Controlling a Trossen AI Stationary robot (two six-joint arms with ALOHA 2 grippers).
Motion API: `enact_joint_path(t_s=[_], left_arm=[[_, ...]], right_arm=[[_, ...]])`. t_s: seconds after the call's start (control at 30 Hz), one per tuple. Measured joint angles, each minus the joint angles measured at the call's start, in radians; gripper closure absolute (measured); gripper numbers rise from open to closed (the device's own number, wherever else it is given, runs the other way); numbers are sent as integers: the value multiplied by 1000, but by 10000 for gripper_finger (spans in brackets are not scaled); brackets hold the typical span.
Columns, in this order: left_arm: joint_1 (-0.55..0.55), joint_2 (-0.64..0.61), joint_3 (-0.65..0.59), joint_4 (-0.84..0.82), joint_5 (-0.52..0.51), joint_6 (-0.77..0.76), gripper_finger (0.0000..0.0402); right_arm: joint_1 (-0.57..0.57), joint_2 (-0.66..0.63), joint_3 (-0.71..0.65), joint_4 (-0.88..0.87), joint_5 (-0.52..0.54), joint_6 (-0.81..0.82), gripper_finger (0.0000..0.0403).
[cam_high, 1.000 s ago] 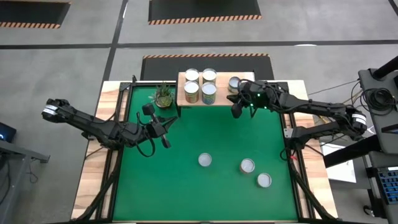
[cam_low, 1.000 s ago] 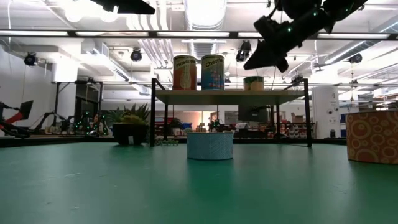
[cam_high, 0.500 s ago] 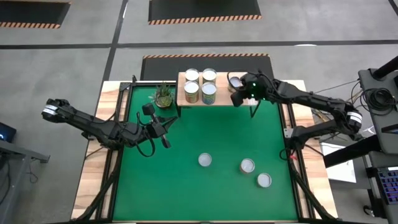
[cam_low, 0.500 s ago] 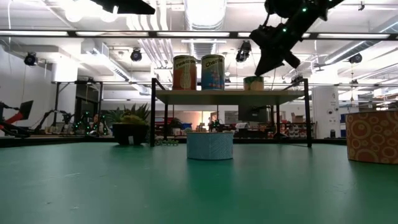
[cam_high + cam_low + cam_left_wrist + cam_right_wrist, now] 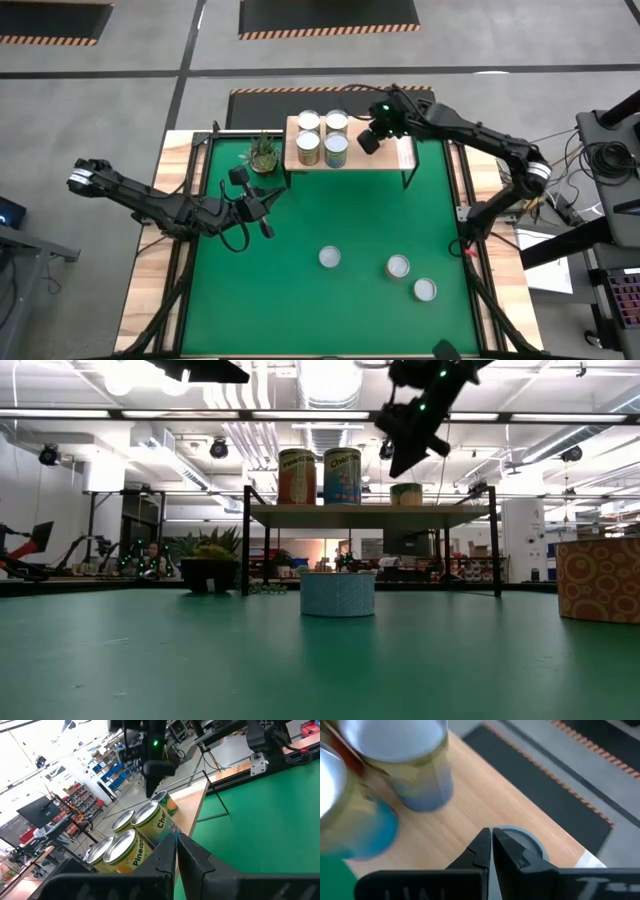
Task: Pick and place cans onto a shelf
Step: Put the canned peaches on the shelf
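The pale wood shelf (image 5: 388, 156) stands at the mat's far edge. Several labelled cans (image 5: 322, 136) stand on its left half. A short silver can (image 5: 406, 493) stands to their right and also shows in the right wrist view (image 5: 522, 839). Three more cans (image 5: 330, 258) (image 5: 398, 266) (image 5: 425, 290) stand on the green mat. My right gripper (image 5: 402, 460) hangs shut just above the short can, apart from it. My left gripper (image 5: 262, 203) is shut and empty over the mat's left part.
A small potted plant (image 5: 263, 153) stands on the mat left of the shelf. In the low view a can (image 5: 337, 593) stands in front of the shelf and a patterned one (image 5: 598, 580) at the right. The green mat (image 5: 300, 300) has free room at near left.
My right gripper has moved toward the table's far edge and a little left, rising slightly, from in front of the shelf's right half to over the shelf above the short can. The short can has stayed in place on the shelf.
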Motion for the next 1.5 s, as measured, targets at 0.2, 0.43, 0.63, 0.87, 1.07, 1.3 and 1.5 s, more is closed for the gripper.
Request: enact_joint_path(t_s=[0.2, 0.43, 0.63, 0.87, 1.07, 1.3, 1.5], left_arm=[[0, 0, 0, 0, 0, 0, 402], [0, 0, 0, 0, 0, 3, 402], [0, 0, 0, 0, 0, 3, 402], [0, 0, 0, 0, 0, 3, 402], [0, 0, 0, 0, 0, 3, 402], [0, 0, 0, 0, 0, 3, 402], [0, 0, 0, 0, 0, 3, 402]], right_arm=[[-36, 132, 130, -178, 1, -41, 394], [-39, 190, 209, -214, 4, -14, 394], [-34, 178, 302, -304, 0, -14, 394], [-36, 156, 308, -413, 53, 0, 394], [-22, 173, 299, -493, 49, 53, 394], [52, 173, 292, -486, -27, 71, 394], [87, 153, 306, -451, -27, 65, 394]])
